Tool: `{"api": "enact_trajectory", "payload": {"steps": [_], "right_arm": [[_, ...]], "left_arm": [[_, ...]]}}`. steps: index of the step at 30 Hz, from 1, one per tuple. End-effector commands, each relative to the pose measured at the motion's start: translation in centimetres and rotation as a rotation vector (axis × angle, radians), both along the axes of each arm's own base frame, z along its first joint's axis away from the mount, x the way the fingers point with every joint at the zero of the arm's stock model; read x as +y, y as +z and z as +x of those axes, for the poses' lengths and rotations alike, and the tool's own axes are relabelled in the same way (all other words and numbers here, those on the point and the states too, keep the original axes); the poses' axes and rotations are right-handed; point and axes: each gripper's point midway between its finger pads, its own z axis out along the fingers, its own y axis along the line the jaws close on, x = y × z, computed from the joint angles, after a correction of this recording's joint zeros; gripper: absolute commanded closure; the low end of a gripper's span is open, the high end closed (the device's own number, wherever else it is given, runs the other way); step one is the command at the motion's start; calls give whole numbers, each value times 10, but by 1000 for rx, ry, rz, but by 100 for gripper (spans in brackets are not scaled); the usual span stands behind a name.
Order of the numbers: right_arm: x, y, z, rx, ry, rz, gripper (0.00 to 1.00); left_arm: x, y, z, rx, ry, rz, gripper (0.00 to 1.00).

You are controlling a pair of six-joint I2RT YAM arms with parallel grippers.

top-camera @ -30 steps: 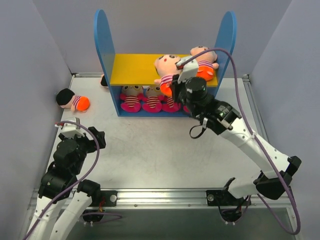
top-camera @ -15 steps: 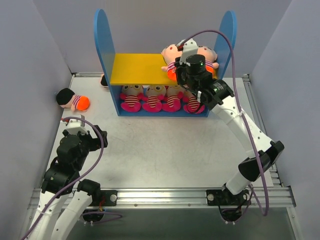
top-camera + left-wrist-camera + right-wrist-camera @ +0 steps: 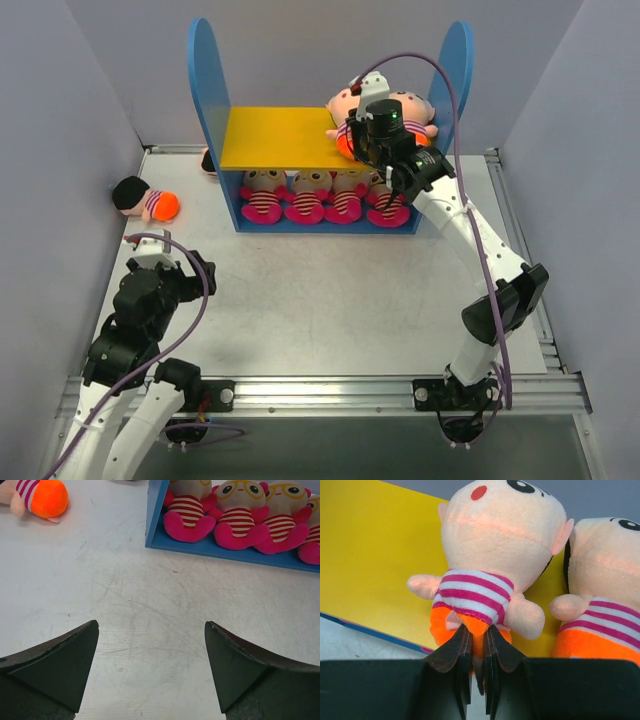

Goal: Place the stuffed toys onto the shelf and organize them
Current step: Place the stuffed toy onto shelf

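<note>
Lying on its side at the far left of the grey metal table point(image 3: 330, 290), well apart from everything else, is a small plush doll with a dark head, striped middle and orange bottom point(image 3: 146, 201). Nearer the arm bases, the left gripper point(image 3: 151, 625) hovers over bare tabletop, its two dark fingers spread wide with nothing between them. Behind it stands the shelf with tall blue round-topped side panels and a yellow upper board point(image 3: 272, 138). On the shelf's blue lower level, four plush dolls with magenta bodies and pink-white striped chests point(image 3: 325, 198) sit in a row, touching one another. At the right end of the yellow board, the right gripper point(image 3: 477, 647) is pinched tight on the orange bottom of a peach-headed plush doll point(image 3: 492, 550) that rests on the board. Just beside it on the right rests a second peach-headed doll with an orange bottom point(image 3: 607, 585).
</note>
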Motion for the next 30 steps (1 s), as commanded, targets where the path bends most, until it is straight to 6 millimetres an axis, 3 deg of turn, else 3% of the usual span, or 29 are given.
{"api": "enact_trajectory", "payload": {"steps": [1,9,15,24,30], "right_arm": [[-7,21,8,-52,-16,17,93],[-13,12,16,-36,-34,11,81],[-18,14,18,-46,-53,18,66],[-18,19,21,-64,-60,37,63],[-18,21,20,-63,-74,68,51]], "left_arm": [[-4,10,7,-44,-16,-9,5],[-4,11,7,-48,-19,-12,5],[-5,11,7,-47,-22,-11,5],[-5,11,7,-46,-22,-11,5],[-5,10,6,-46,-23,-13,5]]}}
